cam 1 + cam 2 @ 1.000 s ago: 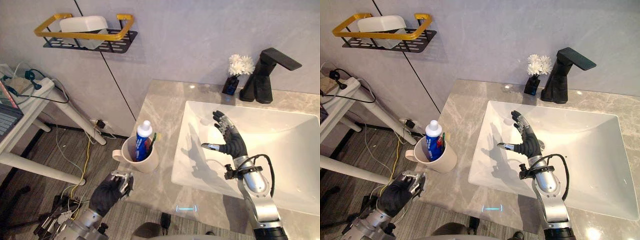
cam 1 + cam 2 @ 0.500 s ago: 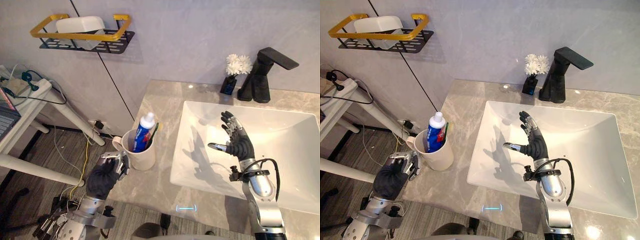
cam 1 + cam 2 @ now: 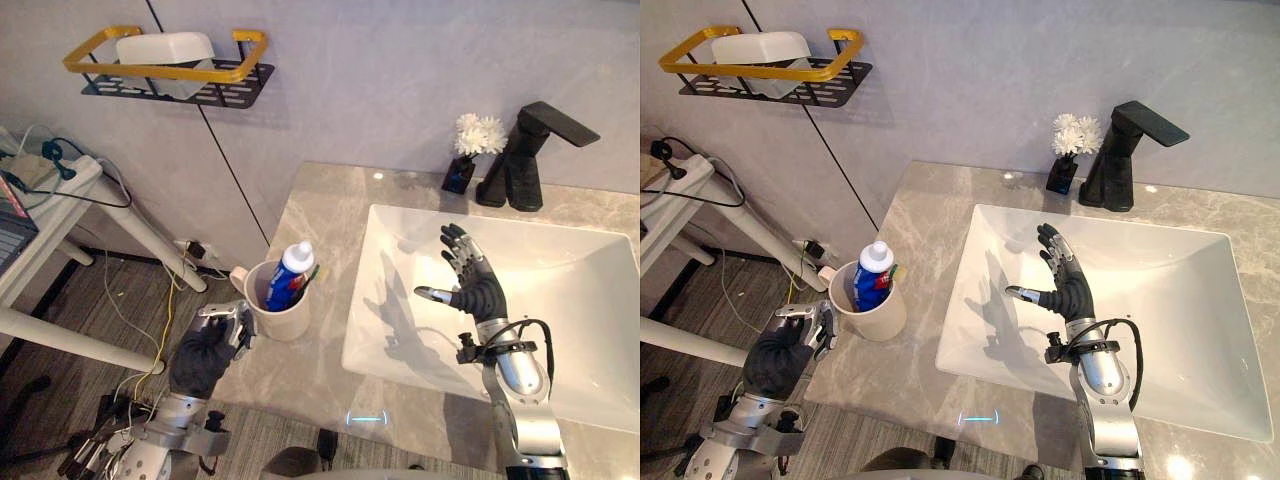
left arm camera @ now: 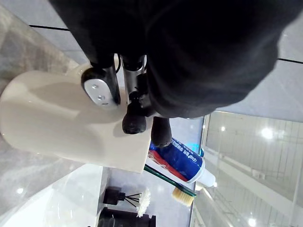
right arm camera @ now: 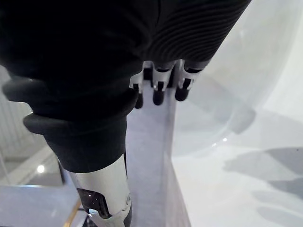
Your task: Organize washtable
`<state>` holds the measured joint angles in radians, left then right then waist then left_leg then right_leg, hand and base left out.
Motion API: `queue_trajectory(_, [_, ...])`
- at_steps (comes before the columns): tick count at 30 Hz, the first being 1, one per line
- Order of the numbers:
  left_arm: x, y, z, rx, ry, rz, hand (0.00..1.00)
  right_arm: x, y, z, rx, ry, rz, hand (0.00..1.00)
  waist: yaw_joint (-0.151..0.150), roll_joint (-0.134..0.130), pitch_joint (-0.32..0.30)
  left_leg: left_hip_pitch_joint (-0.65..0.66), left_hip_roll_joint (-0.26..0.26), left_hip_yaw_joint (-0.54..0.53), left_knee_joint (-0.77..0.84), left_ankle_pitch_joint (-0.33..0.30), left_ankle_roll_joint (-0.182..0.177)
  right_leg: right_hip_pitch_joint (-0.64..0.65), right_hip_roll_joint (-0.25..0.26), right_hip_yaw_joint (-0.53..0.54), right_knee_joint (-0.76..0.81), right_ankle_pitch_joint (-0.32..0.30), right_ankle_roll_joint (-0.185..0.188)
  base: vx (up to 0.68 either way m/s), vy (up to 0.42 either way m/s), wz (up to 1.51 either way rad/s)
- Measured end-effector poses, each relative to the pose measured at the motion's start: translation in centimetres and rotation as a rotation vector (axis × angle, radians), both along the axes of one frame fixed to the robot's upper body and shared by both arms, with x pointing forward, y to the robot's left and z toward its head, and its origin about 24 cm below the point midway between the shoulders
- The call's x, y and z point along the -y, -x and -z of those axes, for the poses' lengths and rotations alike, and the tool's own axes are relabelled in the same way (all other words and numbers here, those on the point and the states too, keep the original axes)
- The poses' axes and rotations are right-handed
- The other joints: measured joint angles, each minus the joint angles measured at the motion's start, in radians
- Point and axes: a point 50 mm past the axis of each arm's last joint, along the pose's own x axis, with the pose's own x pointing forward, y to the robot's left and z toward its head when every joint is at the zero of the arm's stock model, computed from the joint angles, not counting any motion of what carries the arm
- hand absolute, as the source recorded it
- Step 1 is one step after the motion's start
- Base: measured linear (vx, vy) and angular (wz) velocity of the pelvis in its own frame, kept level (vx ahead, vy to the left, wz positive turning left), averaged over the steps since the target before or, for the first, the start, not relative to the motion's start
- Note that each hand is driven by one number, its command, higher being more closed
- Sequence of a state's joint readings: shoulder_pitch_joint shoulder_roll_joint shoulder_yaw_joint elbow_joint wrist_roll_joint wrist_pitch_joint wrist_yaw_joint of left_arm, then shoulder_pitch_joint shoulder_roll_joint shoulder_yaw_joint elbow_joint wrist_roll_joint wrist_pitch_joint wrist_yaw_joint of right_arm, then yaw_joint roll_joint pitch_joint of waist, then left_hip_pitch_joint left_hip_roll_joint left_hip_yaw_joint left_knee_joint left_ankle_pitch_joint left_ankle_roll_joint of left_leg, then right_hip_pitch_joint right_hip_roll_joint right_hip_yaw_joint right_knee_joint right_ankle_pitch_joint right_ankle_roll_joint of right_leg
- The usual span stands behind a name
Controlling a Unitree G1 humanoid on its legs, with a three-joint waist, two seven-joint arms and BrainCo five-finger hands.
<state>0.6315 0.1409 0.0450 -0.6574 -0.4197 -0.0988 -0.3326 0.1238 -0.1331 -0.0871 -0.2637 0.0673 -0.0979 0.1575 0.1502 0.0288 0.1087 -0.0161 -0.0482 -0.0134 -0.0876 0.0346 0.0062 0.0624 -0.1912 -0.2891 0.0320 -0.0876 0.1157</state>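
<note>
Cup (image 3: 280, 305) upright at desk (image 3: 318, 205) edge, just ahead-right of left hand (image 3: 205, 352); its grasp: cannot tell. Right hand (image 3: 478, 290) splayed, released, over sink (image 3: 585, 300), farther off.

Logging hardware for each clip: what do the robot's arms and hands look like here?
Silver-grey metal arms. The left hand shows a dark ribbed cover over its back; the right hand has silver, dark-tipped fingers and a dark wrist cover.
</note>
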Motion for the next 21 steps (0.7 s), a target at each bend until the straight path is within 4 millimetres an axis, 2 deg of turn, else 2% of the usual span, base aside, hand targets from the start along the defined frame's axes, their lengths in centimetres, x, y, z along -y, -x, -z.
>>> queue_trajectory(4, [0.0, 0.1, 0.7, -0.029, -0.003, 0.023, 1.0, 0.0, 0.0, 0.1, -0.007, 0.001, 0.0, 0.0, 0.0, 0.001, -0.011, 0.001, 0.001, 0.004, -0.001, 0.0, 0.0, -0.001, 0.001, 0.003, -0.001, 0.0, 0.0, -0.02, -0.014, -0.04])
queue_trajectory(6, [-0.1, 0.3, 1.9, -0.09, -0.017, 0.045, 1.0, -0.1, -0.1, 0.1, -0.011, 0.001, -0.007, 0.0, 0.0, 0.002, -0.028, -0.004, 0.003, 0.013, -0.002, 0.0, 0.0, -0.01, 0.002, 0.01, -0.001, 0.0, 0.0, -0.01, -0.012, -0.1])
queue_trajectory(12, [-0.5, 0.9, 4.1, -0.198, -0.034, 0.054, 1.0, 0.0, -0.1, 0.1, -0.015, 0.017, -0.01, 0.0, -0.003, 0.002, -0.029, -0.004, 0.005, 0.018, -0.003, 0.0, 0.0, -0.015, 0.003, 0.014, -0.001, 0.0, 0.0, 0.0, -0.008, -0.04])
queue_trajectory(16, [-0.5, 1.1, 4.7, -0.231, -0.031, 0.059, 1.0, 0.0, -0.1, 0.1, -0.017, 0.029, -0.018, 0.0, -0.002, 0.002, -0.029, -0.004, 0.005, 0.018, -0.003, 0.0, 0.0, -0.015, 0.003, 0.013, -0.001, 0.0, 0.0, 0.0, 0.0, 0.0])
queue_trajectory(21, [0.4, 1.3, 5.9, -0.284, -0.038, 0.109, 1.0, -0.2, -0.2, 0.2, -0.021, 0.028, -0.029, 0.0, -0.003, 0.002, -0.029, -0.005, 0.004, 0.019, -0.003, 0.0, 0.0, -0.015, 0.003, 0.013, -0.001, 0.0, 0.0, 0.0, 0.0, 0.0])
